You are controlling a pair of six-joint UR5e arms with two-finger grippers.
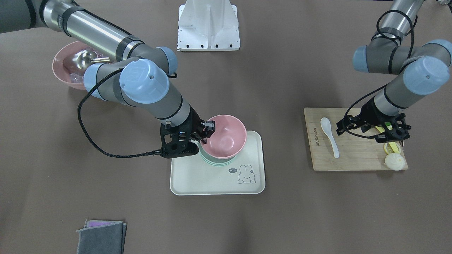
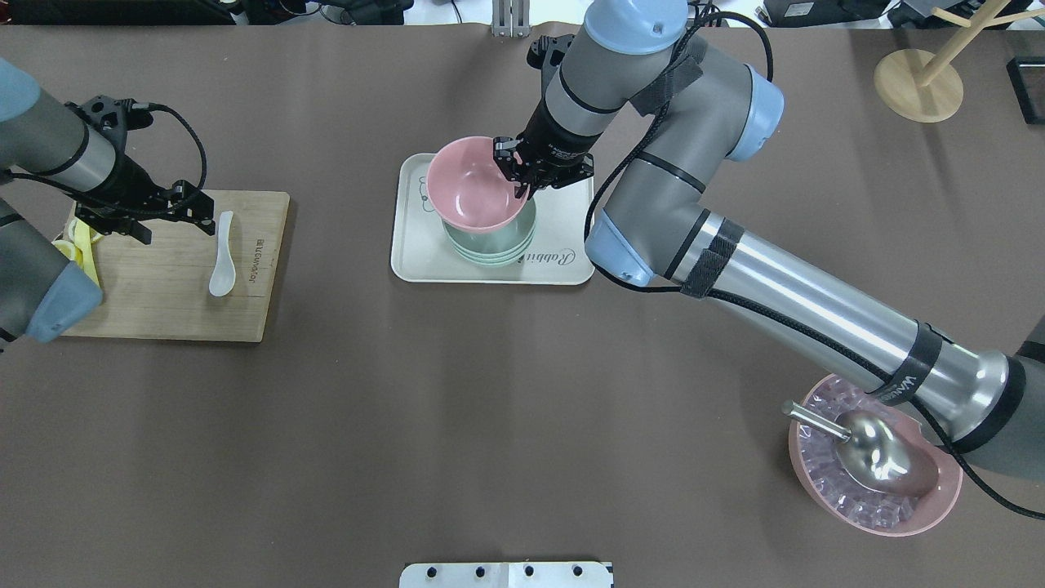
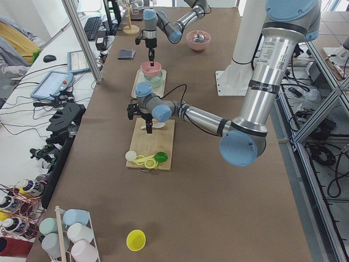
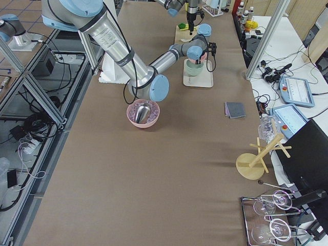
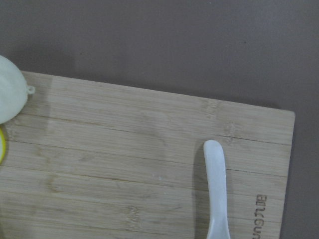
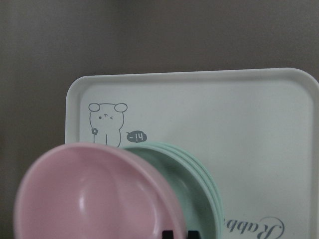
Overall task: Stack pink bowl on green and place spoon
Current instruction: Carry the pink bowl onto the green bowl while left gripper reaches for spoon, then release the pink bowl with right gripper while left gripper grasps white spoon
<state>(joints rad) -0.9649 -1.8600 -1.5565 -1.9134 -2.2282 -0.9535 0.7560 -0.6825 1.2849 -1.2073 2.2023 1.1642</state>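
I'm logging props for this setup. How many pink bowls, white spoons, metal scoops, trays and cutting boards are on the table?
Pink bowls: 2 (tilted pink bowl, ice-filled pink bowl)
White spoon: 1
Metal scoop: 1
Tray: 1
Cutting board: 1
Total: 6

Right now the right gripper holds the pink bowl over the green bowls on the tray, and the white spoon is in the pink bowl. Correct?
No: the white spoon lies on the wooden board, per the overhead exterior view. The right gripper does hold the pink bowl over the green bowls on the tray.
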